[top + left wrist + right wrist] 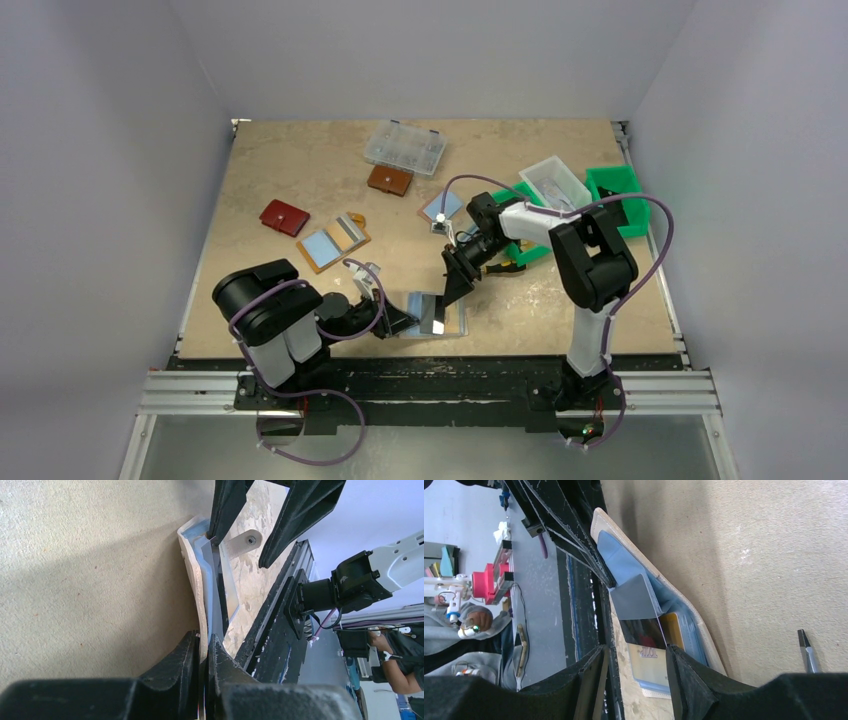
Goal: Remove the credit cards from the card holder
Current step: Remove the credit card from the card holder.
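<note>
We see the holder (441,316) lying open on the table (290,160), close to the near edge and between the two arms, its pale blue inside facing up. The left gripper (403,322) comes in low from the left and has the holder's left edge clamped. In the left wrist view its fingers (184,659) are all but closed, with only the cream cover and blue lining pinched between them. The holder's wall stands up from that grip, and its tab (245,541) shows at the far end.

The right gripper (457,288) hangs tilted over the holder's right half. From its wrist view the fingers (688,676) stand partway apart, one on each side of the pocket where the cards (650,663) sit: a dark one, and a yellowish one peeking from beneath. A grey flap (636,598) lies folded just above them. In the left wrist view one right fingertip touches the holder's far corner while the other hangs free of it. We see nothing clamped between them.

A pen (806,649) lies on the table beside the holder. Farther back are a second open holder (333,241), a red wallet (284,217), a brown wallet (389,180) and a clear box (405,148).
</note>
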### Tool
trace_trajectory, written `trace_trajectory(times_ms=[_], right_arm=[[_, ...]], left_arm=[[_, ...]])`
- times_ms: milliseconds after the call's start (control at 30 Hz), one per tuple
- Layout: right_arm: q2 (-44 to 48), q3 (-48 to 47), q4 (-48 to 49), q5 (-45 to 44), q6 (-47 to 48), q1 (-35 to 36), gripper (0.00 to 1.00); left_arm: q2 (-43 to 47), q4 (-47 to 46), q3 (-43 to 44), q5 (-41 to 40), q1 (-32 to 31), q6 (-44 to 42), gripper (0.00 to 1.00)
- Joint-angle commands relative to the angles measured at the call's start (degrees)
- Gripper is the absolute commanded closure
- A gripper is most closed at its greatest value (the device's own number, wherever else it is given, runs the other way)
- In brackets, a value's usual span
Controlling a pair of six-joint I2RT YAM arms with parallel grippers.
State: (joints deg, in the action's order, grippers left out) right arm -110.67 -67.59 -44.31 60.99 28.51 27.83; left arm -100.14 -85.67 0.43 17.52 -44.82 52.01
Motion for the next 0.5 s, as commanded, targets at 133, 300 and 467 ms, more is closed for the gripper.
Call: trace_trajectory(times_ms=[133,300,467], right_arm=[[-1.1,-1.1,0.2,1.8,-0.9,0.5,0.47],[-0.9,-0.6,1.9,2.6,-2.8,0.5,0.47],[-0.9,-0.4,2.7,3.7,-3.7,0.5,0.49]], left_arm=[[1.9,-16.2,-2.8,-0.9,-0.9,0.5,1.00],[3.1,-16.1,-2.1,-0.9,-1.4,0.6,1.00],[3.5,-15.9,-1.8,-1.2,-1.9,0.8,1.00]])
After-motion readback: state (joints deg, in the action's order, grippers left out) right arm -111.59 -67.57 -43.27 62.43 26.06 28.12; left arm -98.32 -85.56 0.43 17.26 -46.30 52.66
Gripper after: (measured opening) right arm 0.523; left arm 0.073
